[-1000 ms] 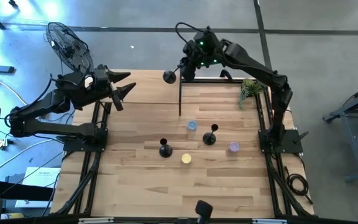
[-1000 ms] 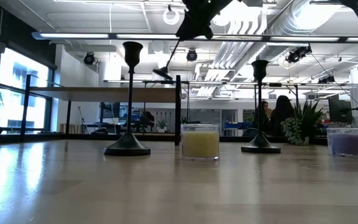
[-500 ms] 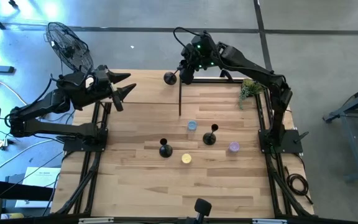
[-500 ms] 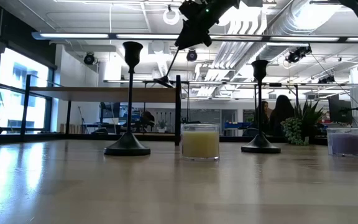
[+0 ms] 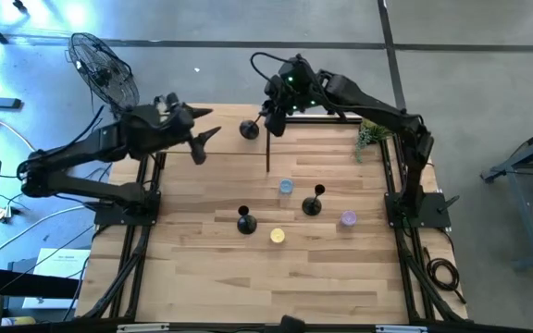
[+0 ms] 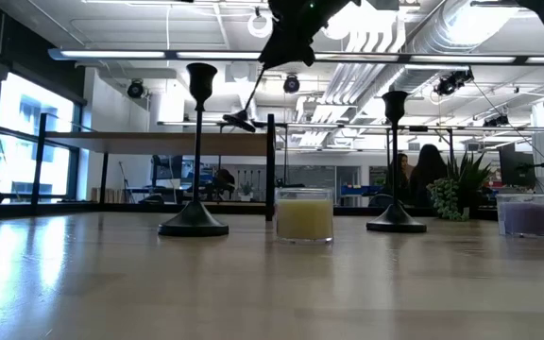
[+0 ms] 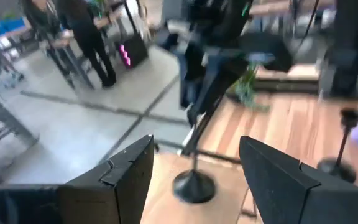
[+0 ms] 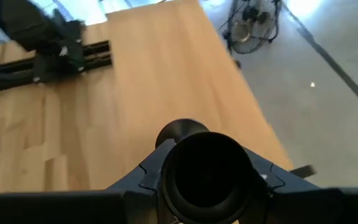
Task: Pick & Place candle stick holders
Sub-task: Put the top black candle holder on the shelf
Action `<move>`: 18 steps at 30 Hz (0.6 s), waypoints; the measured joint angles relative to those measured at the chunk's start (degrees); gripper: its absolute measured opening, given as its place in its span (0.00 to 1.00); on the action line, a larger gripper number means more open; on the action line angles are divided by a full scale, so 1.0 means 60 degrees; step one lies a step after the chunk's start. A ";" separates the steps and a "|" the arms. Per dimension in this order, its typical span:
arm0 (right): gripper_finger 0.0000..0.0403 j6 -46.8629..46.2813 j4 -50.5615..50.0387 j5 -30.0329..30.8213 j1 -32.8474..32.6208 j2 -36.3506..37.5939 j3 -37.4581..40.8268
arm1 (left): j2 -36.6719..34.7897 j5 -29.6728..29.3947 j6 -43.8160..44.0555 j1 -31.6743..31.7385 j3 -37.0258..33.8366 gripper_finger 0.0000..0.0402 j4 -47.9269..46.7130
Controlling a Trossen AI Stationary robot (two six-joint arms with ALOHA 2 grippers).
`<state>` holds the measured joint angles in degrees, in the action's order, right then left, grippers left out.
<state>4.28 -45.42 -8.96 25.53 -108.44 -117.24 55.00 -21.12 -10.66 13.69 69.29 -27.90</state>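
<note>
High view: right tool [image 5: 268, 118] grasps black candle stick holder [image 5: 249, 129], round base; left tool [image 5: 204, 141] released.

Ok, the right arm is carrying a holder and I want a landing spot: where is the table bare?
The right gripper holds a candle stick holder above the far edge of the table. The near strip is bare, as is the left side under the left gripper. The middle is crowded: two standing holders and three candles.
</note>
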 joint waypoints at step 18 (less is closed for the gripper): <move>0.28 0.0644 -0.1040 0.0898 -0.1442 0.0015 -0.2287 | 0.2438 0.5971 0.0565 0.2409 0.2030 0.58 -0.1233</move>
<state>8.14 -51.66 -3.57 16.88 -108.36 -130.96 69.63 14.70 -7.27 28.14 81.47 -35.30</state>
